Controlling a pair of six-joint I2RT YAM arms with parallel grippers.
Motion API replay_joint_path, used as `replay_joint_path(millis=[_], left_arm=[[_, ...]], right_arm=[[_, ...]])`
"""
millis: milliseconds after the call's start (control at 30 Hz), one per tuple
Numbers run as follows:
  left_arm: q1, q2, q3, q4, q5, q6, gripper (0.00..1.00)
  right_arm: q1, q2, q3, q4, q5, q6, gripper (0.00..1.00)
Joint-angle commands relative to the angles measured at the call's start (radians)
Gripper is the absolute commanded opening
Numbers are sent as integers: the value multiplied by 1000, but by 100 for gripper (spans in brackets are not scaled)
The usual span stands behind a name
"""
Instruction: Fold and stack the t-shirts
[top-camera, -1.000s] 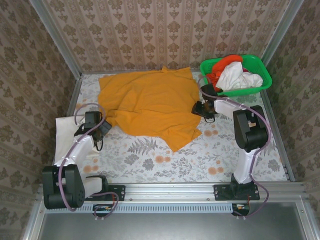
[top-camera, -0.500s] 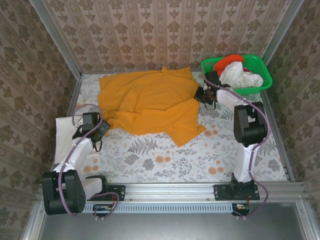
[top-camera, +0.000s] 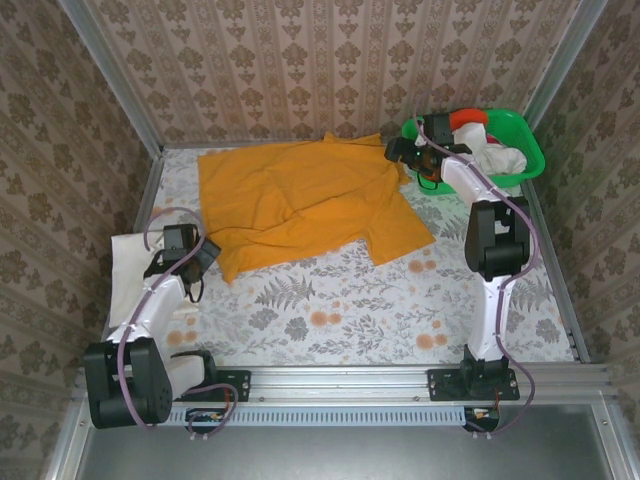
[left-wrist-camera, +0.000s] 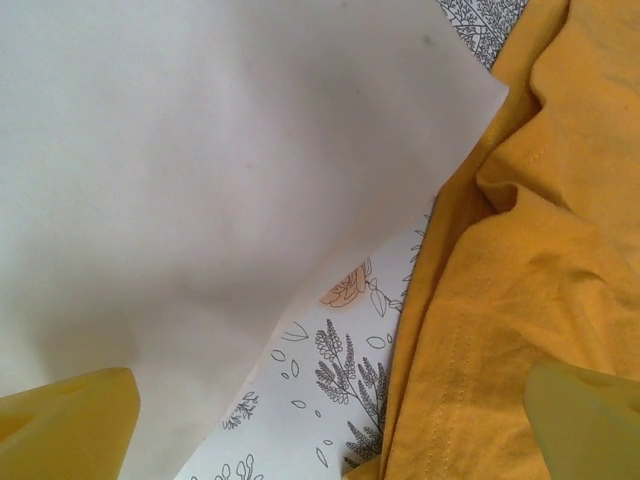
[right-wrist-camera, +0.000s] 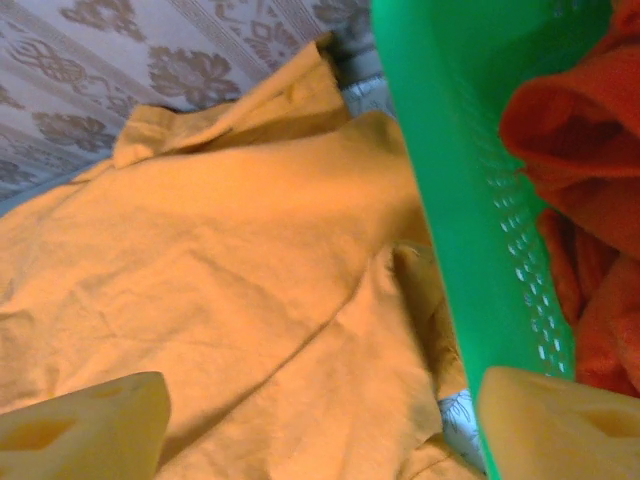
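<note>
Since the amber-orange fabric t-shirt (top-camera: 300, 200) lies spread for folding, the left end effector (top-camera: 203, 253) and right end effector (top-camera: 396, 152) both gape, empty.

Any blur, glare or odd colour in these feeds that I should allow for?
Top view: even light, sharp, no glare on the orange shirt. Left wrist: shirt stitching crisp, white cloth soft and featureless, left fingertips blurred. Right wrist: warm cast, basket wall and right fingertips out of focus.
</note>
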Motion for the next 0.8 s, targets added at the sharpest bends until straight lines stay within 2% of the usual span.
replay_joint_path(millis=[0, 200, 333, 500, 600, 767], left_arm=[[-21, -6, -28, 6, 16, -41, 99], [-155, 64, -21, -8, 1, -157, 88], [-192, 96, -22, 7, -37, -176, 86], [-193, 104, -7, 10, -39, -159, 86], [-193, 106, -7, 16, -33, -149, 86], [-192, 103, -5, 16, -31, -137, 86]], right_arm=[[6, -129, -184, 64, 19, -28, 86], [63, -262, -503, 108, -32, 6, 74], [126, -290, -635, 132, -73, 68, 63], [175, -298, -683, 110, -38, 48, 61], [151, -313, -669, 85, 5, 29, 60], [77, -334, -604, 61, 0, 11, 58]])
